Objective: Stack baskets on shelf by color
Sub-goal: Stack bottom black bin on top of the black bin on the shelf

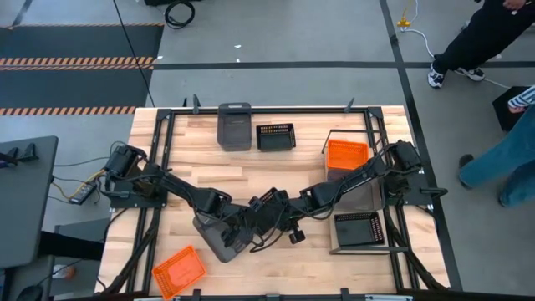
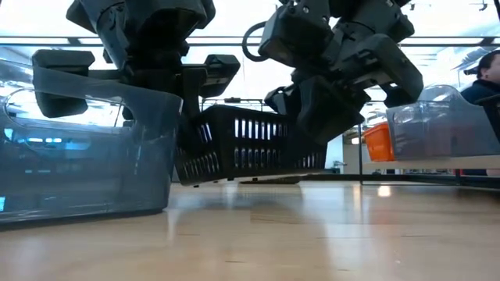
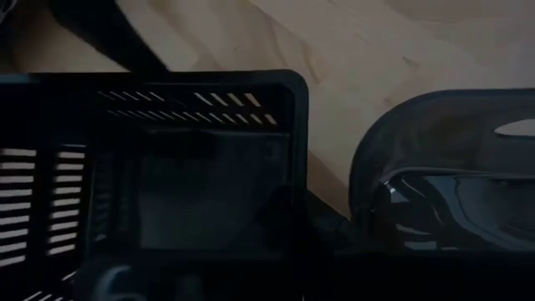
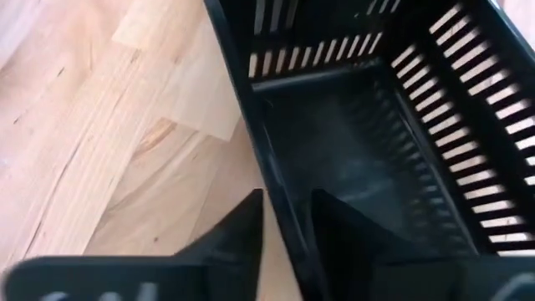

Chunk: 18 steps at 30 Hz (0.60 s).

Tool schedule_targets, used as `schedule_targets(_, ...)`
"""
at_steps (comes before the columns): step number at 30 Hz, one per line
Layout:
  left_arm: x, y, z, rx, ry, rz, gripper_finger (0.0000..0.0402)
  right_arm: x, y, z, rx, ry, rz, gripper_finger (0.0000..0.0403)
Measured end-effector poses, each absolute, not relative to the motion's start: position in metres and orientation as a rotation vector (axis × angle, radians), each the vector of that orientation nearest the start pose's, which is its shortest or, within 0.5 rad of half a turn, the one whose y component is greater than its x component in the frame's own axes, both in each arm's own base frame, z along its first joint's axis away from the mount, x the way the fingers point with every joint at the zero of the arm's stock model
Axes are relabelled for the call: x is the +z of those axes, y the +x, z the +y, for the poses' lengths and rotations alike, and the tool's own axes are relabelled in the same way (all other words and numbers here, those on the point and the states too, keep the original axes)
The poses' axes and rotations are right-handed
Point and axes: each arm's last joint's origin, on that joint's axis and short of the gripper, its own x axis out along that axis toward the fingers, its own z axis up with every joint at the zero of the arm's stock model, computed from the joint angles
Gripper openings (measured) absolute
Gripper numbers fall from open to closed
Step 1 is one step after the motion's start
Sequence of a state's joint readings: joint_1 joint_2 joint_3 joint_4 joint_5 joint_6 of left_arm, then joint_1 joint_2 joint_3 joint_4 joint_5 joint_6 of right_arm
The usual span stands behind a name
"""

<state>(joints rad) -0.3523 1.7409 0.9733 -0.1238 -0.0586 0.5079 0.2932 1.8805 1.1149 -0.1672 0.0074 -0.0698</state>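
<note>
A translucent dark grey plastic basket (image 2: 86, 148) rests on the wooden surface (image 2: 312, 234) nearest the low camera. Behind it, a black slatted plastic basket (image 2: 250, 148) hangs tilted, clear of the surface. The left gripper (image 1: 224, 219) holds it with closed fingers. The right gripper (image 4: 284, 219) straddles one side wall of the black slatted basket, fingers (image 4: 238, 238) either side of the wall. On the wooden shelf (image 1: 355, 186) at the right sit an orange basket (image 1: 346, 155) and another black basket (image 1: 359, 227).
</note>
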Motion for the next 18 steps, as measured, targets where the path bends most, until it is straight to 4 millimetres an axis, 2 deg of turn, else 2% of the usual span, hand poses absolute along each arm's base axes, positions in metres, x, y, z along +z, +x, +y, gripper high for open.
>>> schedule_targets(5,0.162,0.323,-0.117,-0.492,0.652,0.792,0.0018,0.150,0.358,0.112,0.308,-0.214,0.930,0.0019)
schedule_targets(6,0.162,0.323,-0.117,-0.491,0.649,0.791,0.0019,0.150,0.358,0.112,0.310,-0.217,0.930,0.0012)
schedule_targets(12,0.164,0.323,-0.116,-0.410,0.606,0.808,0.0028,0.150,0.358,0.113,0.301,-0.220,0.927,0.0015)
schedule_targets(15,0.174,0.319,-0.113,-0.265,0.633,0.814,0.0034,0.150,0.358,0.112,0.282,-0.227,0.925,0.0008)
schedule_targets(18,0.189,0.315,-0.111,-0.211,0.628,0.783,0.0044,0.152,0.359,0.111,0.246,-0.222,0.920,0.0010)
